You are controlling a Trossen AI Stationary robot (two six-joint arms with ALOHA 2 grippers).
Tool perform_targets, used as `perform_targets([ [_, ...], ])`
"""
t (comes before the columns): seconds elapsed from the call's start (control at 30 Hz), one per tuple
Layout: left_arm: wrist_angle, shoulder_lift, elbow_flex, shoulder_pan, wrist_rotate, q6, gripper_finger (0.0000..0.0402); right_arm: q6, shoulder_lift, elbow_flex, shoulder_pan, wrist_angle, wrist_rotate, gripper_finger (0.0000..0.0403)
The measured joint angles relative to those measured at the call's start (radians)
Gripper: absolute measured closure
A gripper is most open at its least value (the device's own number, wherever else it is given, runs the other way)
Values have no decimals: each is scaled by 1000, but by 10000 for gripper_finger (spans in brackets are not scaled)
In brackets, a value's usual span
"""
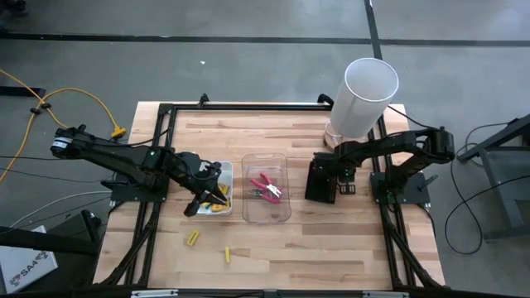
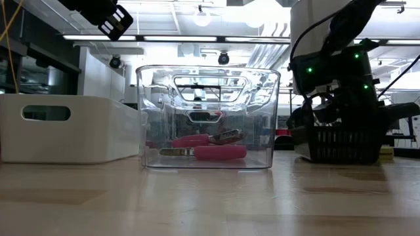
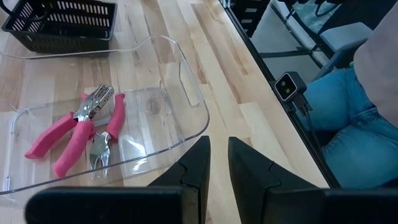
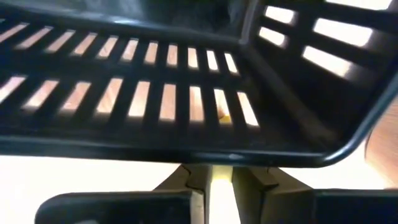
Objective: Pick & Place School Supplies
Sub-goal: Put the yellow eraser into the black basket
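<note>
A light wooden table [image 1: 273, 257] stands on a grey floor; the low view shows a lit workshop with ceiling lamps behind it.

**Containers.** A clear tray [image 1: 266, 188] sits at the table's centre. A white tray [image 1: 222, 184] lies just beside it toward the left arm. A black slotted basket [image 1: 322, 182] stands on the other side of the clear tray, near a tall white cylinder [image 1: 363, 95].

**Task items.**
- Two pink-handled pliers [image 1: 266, 187] lie inside the clear tray, one across the other, handles touching.
- Yellow pieces [image 1: 217, 199] lie in the white tray, partly hidden by the left arm.
- Two yellow sticks rest on the bare table nearer the front edge: one [image 1: 193, 238] below the white tray, the other [image 1: 226, 253] a little farther along.

**Left gripper** [image 1: 201, 195]. It hangs over the white tray. In the left wrist view its fingers [image 3: 198, 165] stand narrow, with a slim gap between them and nothing visible in that gap. The same view shows the pliers in the clear tray ahead and a person's blue-clad leg [image 3: 348, 124] beyond the table edge.

**Right gripper** [image 4: 218, 180]. It is positioned at the rim of the black basket. Its fingers are pressed onto a thin pale yellow piece [image 4: 218, 183], gripped between the tips just outside the basket wall. What kind of piece it is cannot be told.
</note>
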Motion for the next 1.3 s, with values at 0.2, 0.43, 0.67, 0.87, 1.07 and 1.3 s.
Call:
perform_targets([
  [0.2,0,0,0,0,0,0,348,59,0,25,0,-61,-2,366],
  [0.43,0,0,0,0,0,0,348,145,-8,59,23,-169,-31,372],
  [0.67,0,0,0,0,0,0,348,266,-7,107,122,-295,-96,371],
  [0.87,0,0,0,0,0,0,348,330,-7,223,217,-362,-113,371],
  [1.07,0,0,0,0,0,0,348,370,-7,389,262,-363,-115,371],
  [1.3,0,0,0,0,0,0,348,342,-8,450,256,-212,-140,371],
])
